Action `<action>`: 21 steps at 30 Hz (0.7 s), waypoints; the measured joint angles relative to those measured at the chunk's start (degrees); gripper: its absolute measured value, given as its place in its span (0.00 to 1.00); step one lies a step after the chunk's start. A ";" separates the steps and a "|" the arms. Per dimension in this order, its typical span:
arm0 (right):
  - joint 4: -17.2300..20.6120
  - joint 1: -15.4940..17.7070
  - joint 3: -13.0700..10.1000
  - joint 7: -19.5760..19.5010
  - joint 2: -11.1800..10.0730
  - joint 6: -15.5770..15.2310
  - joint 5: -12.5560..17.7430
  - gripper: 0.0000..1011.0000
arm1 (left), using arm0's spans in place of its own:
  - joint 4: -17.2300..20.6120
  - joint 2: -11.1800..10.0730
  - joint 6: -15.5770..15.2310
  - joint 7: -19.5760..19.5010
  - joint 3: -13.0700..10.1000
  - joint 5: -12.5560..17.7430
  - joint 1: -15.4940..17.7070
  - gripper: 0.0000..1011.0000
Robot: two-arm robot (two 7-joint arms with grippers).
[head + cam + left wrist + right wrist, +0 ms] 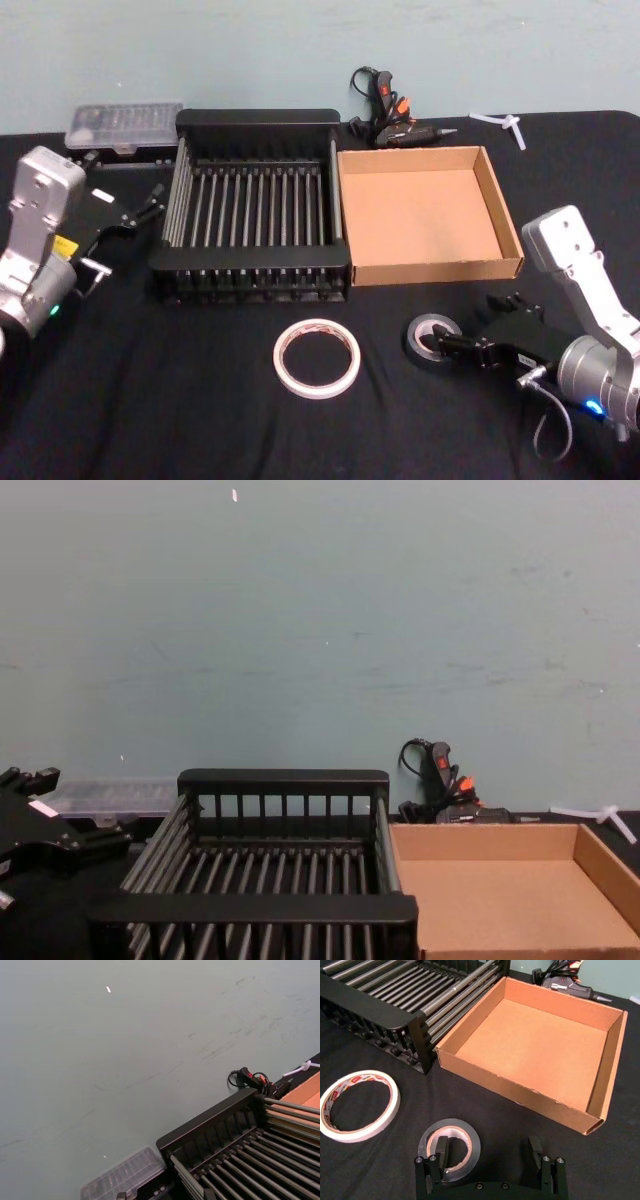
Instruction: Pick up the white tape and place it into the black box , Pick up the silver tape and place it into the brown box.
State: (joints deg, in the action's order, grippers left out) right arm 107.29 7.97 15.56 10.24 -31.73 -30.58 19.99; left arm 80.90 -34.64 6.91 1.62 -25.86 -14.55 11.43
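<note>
Nothing is yet placed: the white tape (317,357) at lower centre and the silver tape (433,341) lie outside the empty black box (254,120) and brown box (512,236), with the right gripper (448,343) spread open astride the silver tape's rim, nothing gripped, and the left gripper (130,213) held open at far left.

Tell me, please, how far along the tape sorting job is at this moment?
Nothing is placed yet: the black box and brown box hold no tape. In hand: the right gripper, open, has one finger inside the silver tape on the table. Left: boxing that roll, then the white tape. The left gripper waits beside the black box.
</note>
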 joint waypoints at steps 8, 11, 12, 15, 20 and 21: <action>-1.19 -0.54 -0.17 0.87 0.97 -0.46 -0.84 0.99 | 0.00 0.00 0.00 0.00 0.00 0.00 0.00 0.99; -1.66 -0.84 -0.21 1.26 1.36 -0.51 -1.21 0.99 | 0.00 0.00 0.00 0.00 0.00 0.00 0.00 0.99; -1.77 -0.93 -0.21 1.35 1.44 -0.51 -1.31 0.99 | 0.00 0.00 0.00 0.00 0.00 0.00 0.00 0.99; -2.22 -1.27 -0.22 1.72 1.81 -0.58 -1.67 0.99 | 0.00 0.00 0.00 0.00 0.00 0.00 0.00 0.99; -2.75 -1.68 -0.21 2.38 2.29 -0.74 -2.27 0.99 | 0.00 0.00 0.00 0.00 0.00 0.00 0.00 0.99; -2.89 -1.81 -0.20 2.58 2.46 -0.84 -2.47 0.99 | 0.00 0.00 0.00 0.00 0.00 0.00 0.00 0.99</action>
State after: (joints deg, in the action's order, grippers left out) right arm 104.41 6.16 15.36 12.82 -29.27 -31.41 17.51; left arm 80.90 -34.65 6.91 1.62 -25.86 -14.55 11.43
